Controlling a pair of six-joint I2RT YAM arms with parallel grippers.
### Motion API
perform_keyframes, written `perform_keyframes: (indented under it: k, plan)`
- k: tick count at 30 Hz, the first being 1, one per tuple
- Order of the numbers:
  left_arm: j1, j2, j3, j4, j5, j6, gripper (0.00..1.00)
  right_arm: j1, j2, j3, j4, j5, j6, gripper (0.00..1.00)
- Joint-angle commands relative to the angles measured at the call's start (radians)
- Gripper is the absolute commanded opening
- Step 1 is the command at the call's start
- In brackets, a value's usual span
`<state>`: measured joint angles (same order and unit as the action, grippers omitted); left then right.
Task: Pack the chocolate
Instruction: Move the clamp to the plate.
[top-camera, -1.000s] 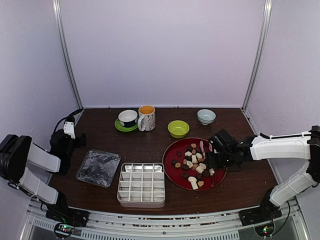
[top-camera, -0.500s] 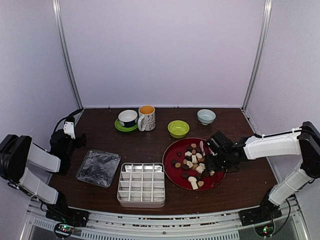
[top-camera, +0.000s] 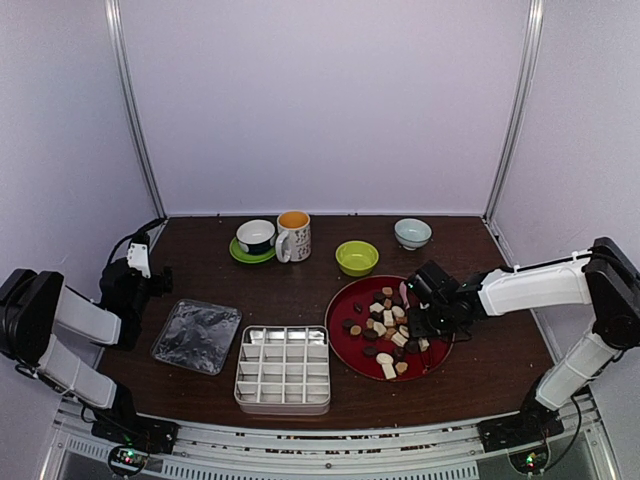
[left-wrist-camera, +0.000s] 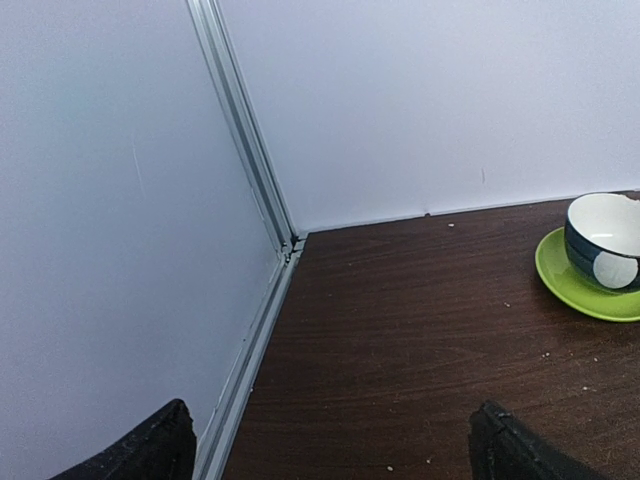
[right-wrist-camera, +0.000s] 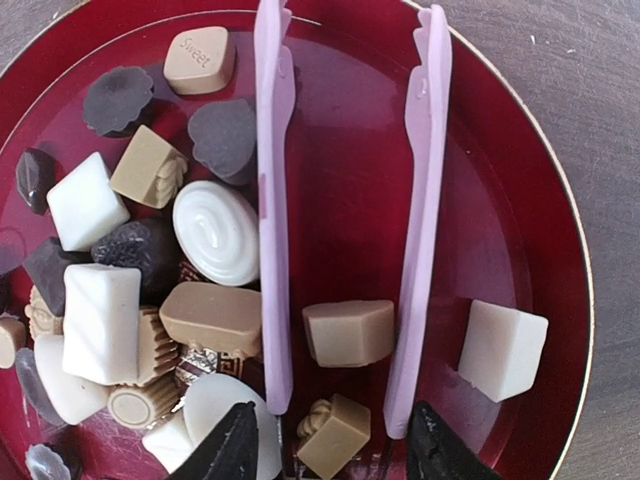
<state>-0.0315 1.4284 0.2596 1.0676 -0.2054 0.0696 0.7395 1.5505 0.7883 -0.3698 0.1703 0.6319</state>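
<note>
Top view: all the chocolate (top-camera: 388, 336) lies on the red plate (top-camera: 340, 305), at 3 o'clock of the empty divided tray (top-camera: 283, 368); packing not started. Left wrist: left hand (left-wrist-camera: 332, 445) wide, empty. Right wrist: right hand (right-wrist-camera: 335, 440) flanks the pink tongs (right-wrist-camera: 270, 200); grip unclear.

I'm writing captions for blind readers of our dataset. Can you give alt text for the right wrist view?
The right end effector holds pink tongs open over a red plate, their arms straddling one tan chocolate. A white piece lies alone to the right; mixed dark, tan and white chocolates crowd the left.
</note>
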Motion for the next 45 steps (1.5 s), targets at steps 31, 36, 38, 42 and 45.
perform_keyframes:
  k: [31, 36, 38, 42, 45]
  plan:
    - [0.009, -0.002, 0.017, 0.024, -0.006, -0.001, 0.98, -0.054, -0.029, 0.060, -0.092, 0.036, -0.022, 0.31]
    - [0.009, -0.001, 0.017, 0.024, -0.006, -0.001, 0.98, -0.058, 0.003, 0.068, -0.080, 0.029, -0.027, 0.28]
    - [0.009, -0.003, 0.017, 0.025, -0.006, -0.001, 0.98, -0.062, 0.015, 0.067, -0.076, 0.029, -0.024, 0.24]
    - [0.008, -0.002, 0.017, 0.024, -0.006, -0.001, 0.98, -0.067, 0.032, 0.063, -0.061, 0.031, -0.022, 0.23]
    - [0.009, -0.002, 0.017, 0.024, -0.006, -0.001, 0.98, -0.071, 0.043, 0.066, -0.049, 0.029, -0.021, 0.23]
